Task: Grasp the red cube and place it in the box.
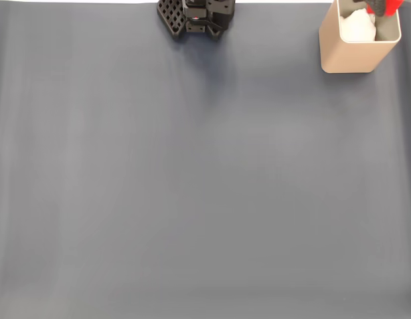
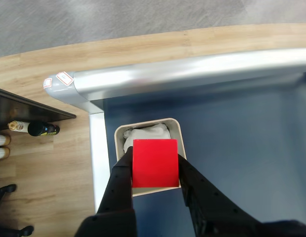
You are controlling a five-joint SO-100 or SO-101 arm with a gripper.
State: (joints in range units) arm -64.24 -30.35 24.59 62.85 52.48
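In the wrist view we see our pincer [image 2: 153, 165] clamped on the red cube [image 2: 154, 170], directly above the box [image 2: 175, 126] opening.

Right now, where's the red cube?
In the wrist view the red cube sits clamped between the gripper fingers, directly above the open box, near the table's corner.

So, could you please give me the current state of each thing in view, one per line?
red cube: held between the pincer's fingers, above the box opening, not yet released.
box: upright on the grey mat, open at the top, something white already inside.
pincer: shut on the red cube, over the box.
arm base: at the mat's far edge in the fixed view.
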